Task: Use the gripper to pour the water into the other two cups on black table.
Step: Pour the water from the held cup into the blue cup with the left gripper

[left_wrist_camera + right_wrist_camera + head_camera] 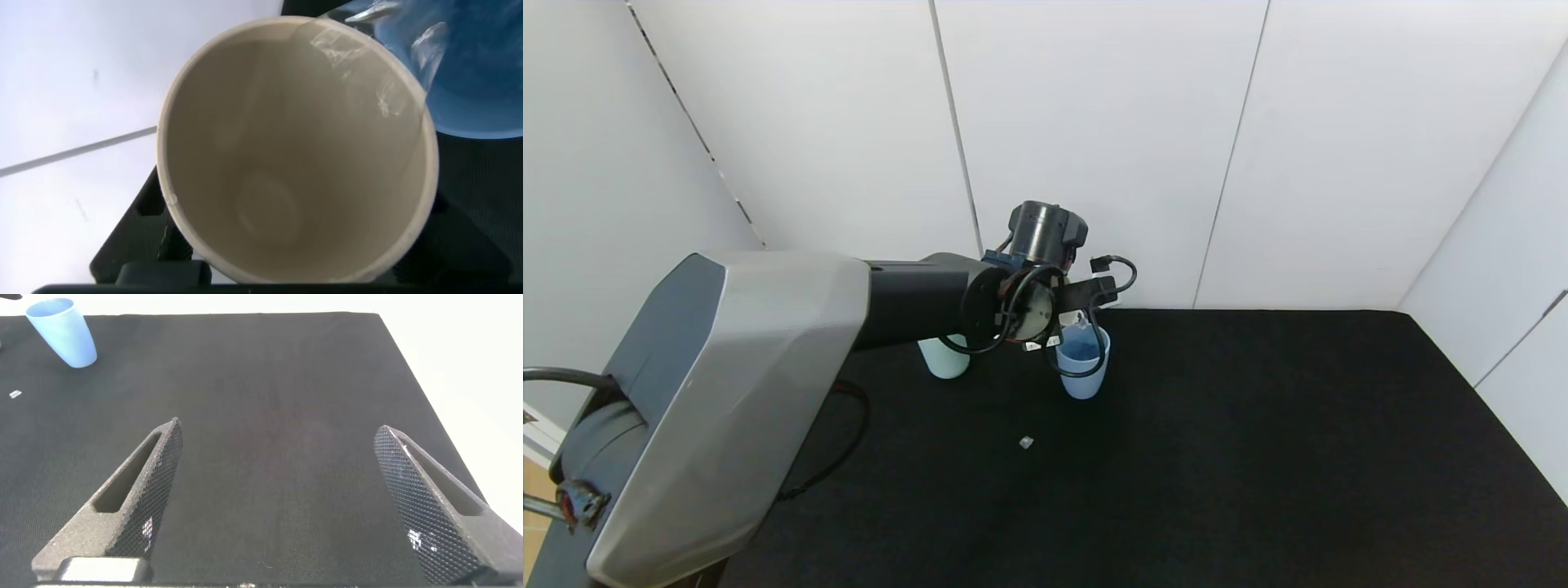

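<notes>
Three small handleless plastic cups are counted. A light blue cup (1083, 366) stands at the middle of the head view on the matte black desk (1258, 457), and a pale teal-green cup (945, 359) stands to its left, half hidden beneath the dark-grey left arm. The third, a cream-white cup (298, 155), is seen in the left wrist view, tipped so that its mouth faces the camera and its rim lies over the light blue cup. The left gripper (1086, 306) is clenched on the cream-white cup above the light blue cup. Clear water (392, 49) is seen as a glassy sheet running off the cream-white rim at the upper right of the left wrist view; a blue sheen of liquid lies inside the light blue cup.

A single small pale scrap (1026, 442) lies on the desk below the cups. The right gripper (278, 498) is held released, its two fingers spread wide above bare desk, well apart from the cups. White wall panels meet the desk's far edge just behind the cups; broad open desk is seen to the right and toward the bottom of the frame.
</notes>
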Robot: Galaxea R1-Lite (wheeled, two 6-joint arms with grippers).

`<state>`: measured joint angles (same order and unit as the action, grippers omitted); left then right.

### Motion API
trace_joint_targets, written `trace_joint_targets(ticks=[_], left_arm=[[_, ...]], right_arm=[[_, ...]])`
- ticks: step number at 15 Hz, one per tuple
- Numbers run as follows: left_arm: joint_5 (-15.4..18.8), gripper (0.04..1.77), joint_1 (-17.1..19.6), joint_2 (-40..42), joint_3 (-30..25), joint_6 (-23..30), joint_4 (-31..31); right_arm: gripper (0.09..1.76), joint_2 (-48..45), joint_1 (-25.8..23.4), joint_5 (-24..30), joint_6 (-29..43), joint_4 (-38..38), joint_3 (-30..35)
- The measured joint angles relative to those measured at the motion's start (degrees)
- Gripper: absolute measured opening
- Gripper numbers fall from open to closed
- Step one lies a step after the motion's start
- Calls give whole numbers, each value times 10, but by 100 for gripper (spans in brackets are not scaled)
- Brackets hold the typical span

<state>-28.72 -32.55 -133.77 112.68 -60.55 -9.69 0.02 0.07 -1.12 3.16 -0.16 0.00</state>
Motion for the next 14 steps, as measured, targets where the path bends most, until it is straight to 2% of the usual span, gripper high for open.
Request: trace_joint_targets(ticks=[4, 14], left_arm=[[-13, 125, -2, 0, 0, -25, 19], [-12, 125, -1, 3, -5, -19, 20]], right_arm=[[171, 0, 0, 0, 0, 0, 0], [171, 0, 0, 0, 0, 0, 0]])
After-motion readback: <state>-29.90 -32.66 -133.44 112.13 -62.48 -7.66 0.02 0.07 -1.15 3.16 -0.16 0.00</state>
